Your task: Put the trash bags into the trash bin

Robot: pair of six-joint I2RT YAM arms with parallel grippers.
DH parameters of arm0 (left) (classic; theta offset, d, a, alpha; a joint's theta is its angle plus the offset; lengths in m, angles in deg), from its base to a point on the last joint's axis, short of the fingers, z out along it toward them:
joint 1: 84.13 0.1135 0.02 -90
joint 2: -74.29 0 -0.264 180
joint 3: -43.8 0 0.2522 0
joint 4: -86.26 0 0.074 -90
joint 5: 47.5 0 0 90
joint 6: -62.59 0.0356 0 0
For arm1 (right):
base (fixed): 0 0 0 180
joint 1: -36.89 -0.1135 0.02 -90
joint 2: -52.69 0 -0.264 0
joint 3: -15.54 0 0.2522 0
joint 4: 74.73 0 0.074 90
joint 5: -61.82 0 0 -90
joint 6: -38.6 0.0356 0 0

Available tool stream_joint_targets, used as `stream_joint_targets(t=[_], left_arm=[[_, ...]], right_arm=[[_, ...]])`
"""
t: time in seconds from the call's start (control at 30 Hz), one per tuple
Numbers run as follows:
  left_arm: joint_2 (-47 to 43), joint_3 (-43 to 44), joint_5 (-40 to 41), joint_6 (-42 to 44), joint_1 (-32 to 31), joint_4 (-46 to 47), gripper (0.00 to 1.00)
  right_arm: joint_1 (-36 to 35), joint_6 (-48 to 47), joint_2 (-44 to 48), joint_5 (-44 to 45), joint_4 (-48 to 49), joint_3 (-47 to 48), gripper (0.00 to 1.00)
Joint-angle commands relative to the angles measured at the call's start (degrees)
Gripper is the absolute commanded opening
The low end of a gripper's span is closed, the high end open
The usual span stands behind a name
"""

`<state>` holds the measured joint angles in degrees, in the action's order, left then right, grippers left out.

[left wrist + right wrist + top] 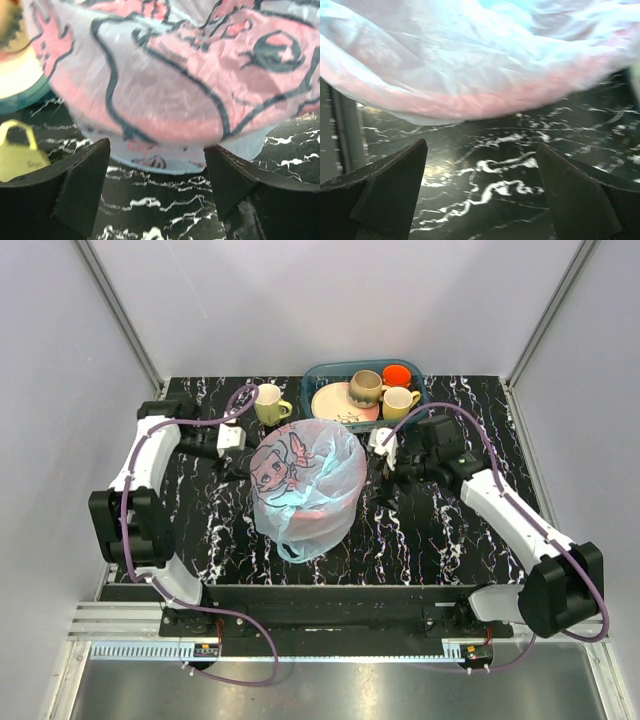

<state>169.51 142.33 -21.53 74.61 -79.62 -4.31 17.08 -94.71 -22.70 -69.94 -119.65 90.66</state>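
Note:
The light-blue trash bag (pixel 305 485) with pink and dark cartoon prints is draped over the red mesh trash bin (pixel 318 512), whose red shows through the plastic. The bag covers the bin's rim and hangs down its walls. My left gripper (pixel 237 462) is open at the bag's left side; the printed bag (pixel 190 75) fills its view just beyond the fingers. My right gripper (pixel 385 468) is open at the bag's right side; the bag (pixel 470 65) hangs above the gap between its jaws. Neither gripper holds anything.
A yellow mug (pixel 270 405) stands behind the left gripper and shows in the left wrist view (pixel 20 150). A teal dish tray (pixel 320 375) at the back holds a plate, mugs and an orange cup. The table is black marble-patterned.

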Motion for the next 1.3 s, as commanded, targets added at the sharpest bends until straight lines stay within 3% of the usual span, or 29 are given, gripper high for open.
stream_joint_targets(t=[0.0, 0.17, 0.27, 0.4, 0.53, 0.57, 0.6, 0.8, 0.83, 0.87, 0.9, 0.93, 0.97, 1.0, 1.13, 1.2, 1.27], left_arm=[[-0.5, -1.0, -4.5, 2.5, -3.6, -1.9, 0.77], [-4.0, -9.1, -4.8, -2.3, -6.9, 4.6, 0.41], [-6.5, -15.5, -4.2, -5.7, -7.1, 8.9, 0.23], [-8.6, -20.6, -2.9, -8.4, -7.1, 12.5, 0.1], [-10.3, -24.0, -2.7, -13.6, -7.2, 17.7, 0.04], [-10.3, -25.0, -2.7, -14.6, -7.2, 20.0, 0.03], [-10.2, -25.4, -2.5, -15.3, -7.2, 20.9, 0.02], [-9.8, -27.5, -0.5, -14.0, -7.0, 22.1, 0.01], [-10.1, -27.6, -0.3, -13.3, -6.9, 22.1, 0.02], [-10.3, -27.5, -0.2, -13.0, -6.7, 21.1, 0.06], [-10.8, -26.8, -0.1, -12.6, -6.4, 20.1, 0.19], [-11.5, -25.9, -0.6, -11.8, -6.0, 17.3, 0.3], [-11.7, -25.0, -1.2, -11.1, -4.6, 15.1, 0.49], [-11.9, -22.7, -1.7, -6.7, -3.3, 12.2, 0.55], [-11.4, -16.2, -3.2, 4.9, 2.4, -6.2, 0.82], [-11.5, -13.7, -3.9, 4.2, 3.0, -8.3, 0.95], [-12.4, -12.6, -6.4, 1.7, 3.1, -5.7, 0.96]], right_arm=[[-2.5, 9.2, -0.4, -1.3, 5.0, -1.1, 1.0], [-2.5, 5.3, -4.1, -3.1, 7.3, 0.5, 0.95], [-2.4, 2.8, -6.1, -3.5, 9.0, 0.6, 0.8], [-2.5, 1.6, -8.0, -3.4, 10.4, 0.8, 0.6], [-2.5, 3.4, -7.8, -4.7, 13.0, -0.5, 0.3], [-2.5, 3.8, -7.6, -5.0, 14.4, -1.5, 0.07], [-2.4, 4.4, -7.3, -4.8, 15.2, -2.2, 0.0], [-1.2, -0.3, -6.5, -2.8, 14.9, -7.4, 0.0], [-0.7, -1.2, -5.6, -2.6, 13.9, -7.6, 0.03], [-0.1, -2.1, -5.1, -1.9, 11.0, -7.5, 0.15], [1.3, -4.3, -4.5, -1.8, 9.0, -7.1, 0.41], [2.3, -5.4, -3.2, -1.7, 7.2, -6.3, 0.49], [3.1, -6.2, -2.5, -1.7, 3.6, -5.6, 0.56], [4.3, -7.4, -1.7, -1.6, 1.6, -5.1, 0.7], [4.7, -9.3, 0.8, -0.6, -7.4, -0.6, 0.87], [4.6, -5.8, 0.7, -3.6, -8.6, 0.7, 0.93], [4.0, -1.4, 0.1, -6.7, -5.3, 1.8, 0.97]])
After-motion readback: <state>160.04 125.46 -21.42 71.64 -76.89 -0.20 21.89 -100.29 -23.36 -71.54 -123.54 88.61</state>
